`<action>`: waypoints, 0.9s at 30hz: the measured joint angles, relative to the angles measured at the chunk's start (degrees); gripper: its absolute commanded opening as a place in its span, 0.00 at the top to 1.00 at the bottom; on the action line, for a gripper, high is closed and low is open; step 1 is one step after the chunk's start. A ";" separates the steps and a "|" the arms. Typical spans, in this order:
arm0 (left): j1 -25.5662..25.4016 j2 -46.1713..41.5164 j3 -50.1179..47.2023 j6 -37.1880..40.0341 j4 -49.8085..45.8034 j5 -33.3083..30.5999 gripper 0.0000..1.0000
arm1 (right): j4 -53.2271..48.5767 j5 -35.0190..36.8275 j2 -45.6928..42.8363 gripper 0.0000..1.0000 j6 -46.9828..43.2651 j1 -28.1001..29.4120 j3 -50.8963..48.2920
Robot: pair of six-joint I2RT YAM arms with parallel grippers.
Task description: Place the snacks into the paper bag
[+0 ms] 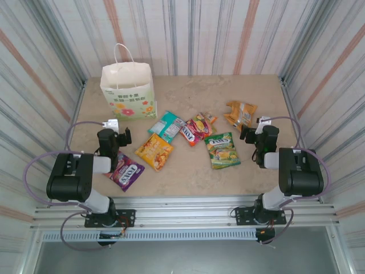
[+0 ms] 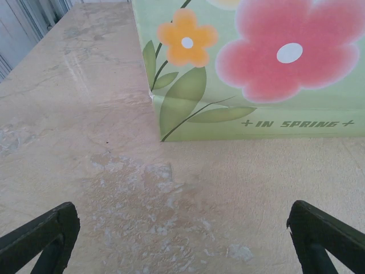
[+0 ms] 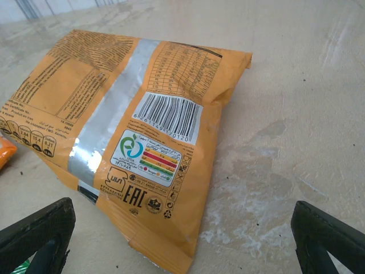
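Top external view: the white paper bag point(image 1: 128, 88) stands upright at the far left corner of the beige surface point(image 1: 188, 177), its mouth open and its loop handles up. Nearer the arms, the left claw point(image 1: 118, 135) sits just in front of the bag and points toward it. The purple packet point(image 1: 126, 171) lies partly under the left arm, close to the near edge. To its right is the yellow-orange packet point(image 1: 154, 151). The teal packet point(image 1: 166, 125) lies further back and the red packet point(image 1: 194, 128) is just beside it. The green packet point(image 1: 222, 149) lies flat nearer the middle right. The orange packet point(image 1: 240, 113) lies at the far right, and the right claw point(image 1: 251, 131) sits just in front of it. All six packets lie on the surface, outside the bag.

Left wrist view: the left claw point(image 2: 182, 240) is spread wide with nothing between its fingers point(image 2: 43, 234), above bare surface. The bag's point(image 2: 256, 68) lower corner is close ahead, showing a green band with an orange flower, a pink flower and the words "IN SPRING".

Right wrist view: the right claw point(image 3: 182, 240) is also spread wide and holds nothing. The orange packet point(image 3: 131, 125) lies just ahead of it, back side up, with a silver seam and a barcode showing.
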 measured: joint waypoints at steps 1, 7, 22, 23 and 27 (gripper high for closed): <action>0.00 0.00 0.00 0.09 0.00 0.00 0.01 | 0.00 0.00 -0.02 0.01 0.00 0.00 0.00; 0.00 0.00 0.00 0.13 0.00 0.00 0.01 | 0.00 0.00 -0.02 0.01 0.00 0.00 0.00; 0.00 0.00 0.00 0.52 -0.02 0.00 0.01 | 0.00 0.00 -0.02 0.01 0.00 0.00 0.00; 0.00 0.00 0.00 0.52 0.00 0.00 0.01 | 0.00 0.00 -0.02 0.01 0.00 0.00 0.00; 0.00 0.00 0.00 0.52 0.00 0.00 0.01 | 0.00 0.00 -0.02 0.01 0.00 0.00 0.00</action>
